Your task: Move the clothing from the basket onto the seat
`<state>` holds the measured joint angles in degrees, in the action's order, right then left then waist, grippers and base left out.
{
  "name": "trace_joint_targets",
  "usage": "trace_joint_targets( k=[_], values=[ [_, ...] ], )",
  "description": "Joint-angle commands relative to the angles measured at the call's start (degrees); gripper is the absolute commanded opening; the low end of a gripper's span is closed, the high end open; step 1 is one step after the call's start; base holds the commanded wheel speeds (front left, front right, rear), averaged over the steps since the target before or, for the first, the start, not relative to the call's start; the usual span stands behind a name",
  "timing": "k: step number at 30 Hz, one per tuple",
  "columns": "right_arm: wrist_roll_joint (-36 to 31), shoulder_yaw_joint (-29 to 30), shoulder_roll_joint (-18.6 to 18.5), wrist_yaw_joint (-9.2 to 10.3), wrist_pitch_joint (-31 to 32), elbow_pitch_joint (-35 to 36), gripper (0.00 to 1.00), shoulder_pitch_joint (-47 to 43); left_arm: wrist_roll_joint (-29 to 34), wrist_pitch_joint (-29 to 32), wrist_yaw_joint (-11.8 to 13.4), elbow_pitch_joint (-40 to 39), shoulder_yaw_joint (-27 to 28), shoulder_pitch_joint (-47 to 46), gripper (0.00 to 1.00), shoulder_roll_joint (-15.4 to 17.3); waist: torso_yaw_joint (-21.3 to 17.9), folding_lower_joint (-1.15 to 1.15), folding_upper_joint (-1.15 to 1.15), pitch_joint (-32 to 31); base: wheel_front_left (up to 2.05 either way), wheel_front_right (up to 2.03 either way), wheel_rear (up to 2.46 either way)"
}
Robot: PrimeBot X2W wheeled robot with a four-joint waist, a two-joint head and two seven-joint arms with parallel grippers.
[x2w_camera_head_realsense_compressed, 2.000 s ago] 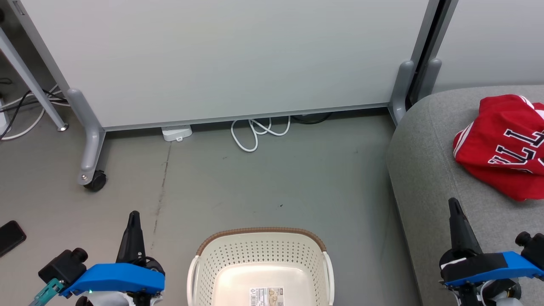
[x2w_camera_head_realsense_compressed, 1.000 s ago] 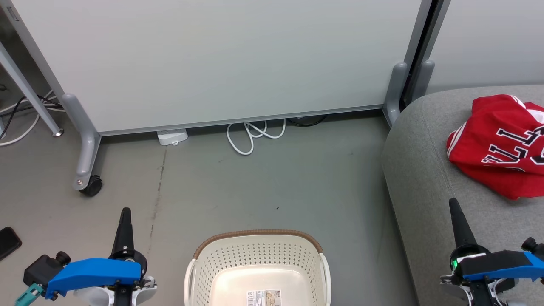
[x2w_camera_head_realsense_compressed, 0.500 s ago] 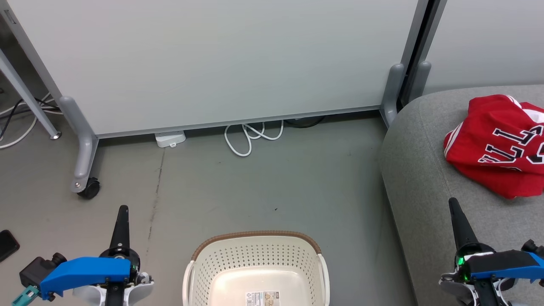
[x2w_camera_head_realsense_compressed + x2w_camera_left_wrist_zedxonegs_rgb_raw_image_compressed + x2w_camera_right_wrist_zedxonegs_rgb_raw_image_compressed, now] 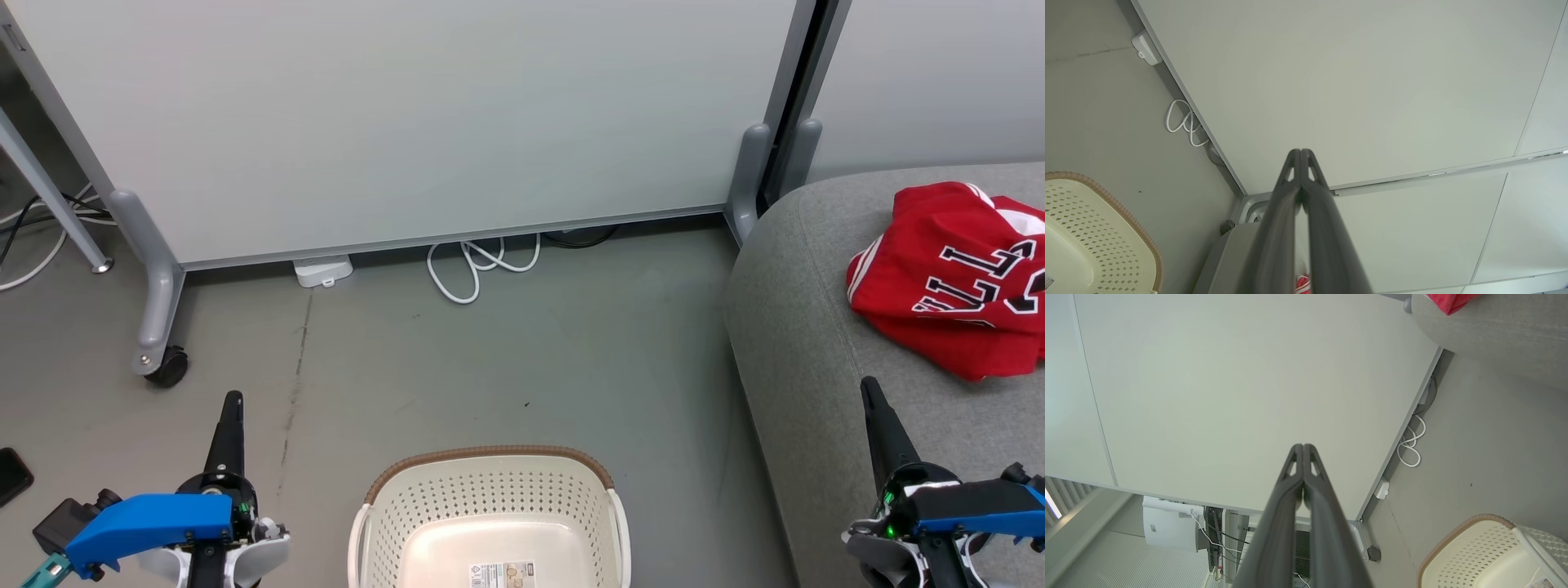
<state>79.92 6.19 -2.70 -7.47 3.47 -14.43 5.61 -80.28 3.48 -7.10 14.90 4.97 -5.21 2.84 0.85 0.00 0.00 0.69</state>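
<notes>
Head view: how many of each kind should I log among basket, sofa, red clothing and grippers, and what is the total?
basket: 1
sofa: 1
red clothing: 1 heap, lying on the sofa; separate garments cannot be told apart
grippers: 2, the left gripper and the right gripper, both shut
Total: 5

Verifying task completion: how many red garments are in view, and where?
1: the red jersey, on the sofa, right of the basket. Another may be hidden beneath it or off-frame.
</notes>
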Motion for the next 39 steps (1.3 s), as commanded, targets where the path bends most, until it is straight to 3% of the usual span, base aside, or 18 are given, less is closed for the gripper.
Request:
trace_joint_targets(
  k=[1,28,39],
  values=[
    [1.0,0.2,-0.3,-0.04,0.4,0.4,0.0,0.8,-0.9,0.4,-0.3,-0.5,0.4,-1.2,0.0,0.1,0.0,0.0,0.0,0.0,0.0,0.0,0.0],
    [12.6,0.4,-0.3,-0.04,3.2,0.5,0.0,0.9,-12.2,3.2,-0.6,-1.0,1.7,-1.4,0.0,0.1,-0.8,0.0,0.0,-0.5,0.0,0.0,0.0],
    [12.6,0.4,-0.3,-0.04,3.3,0.5,0.0,0.9,-12.2,3.3,-0.5,-1.0,1.7,-1.3,0.0,0.1,-0.8,0.0,0.0,-0.5,0.0,0.0,0.0]
  ],
)
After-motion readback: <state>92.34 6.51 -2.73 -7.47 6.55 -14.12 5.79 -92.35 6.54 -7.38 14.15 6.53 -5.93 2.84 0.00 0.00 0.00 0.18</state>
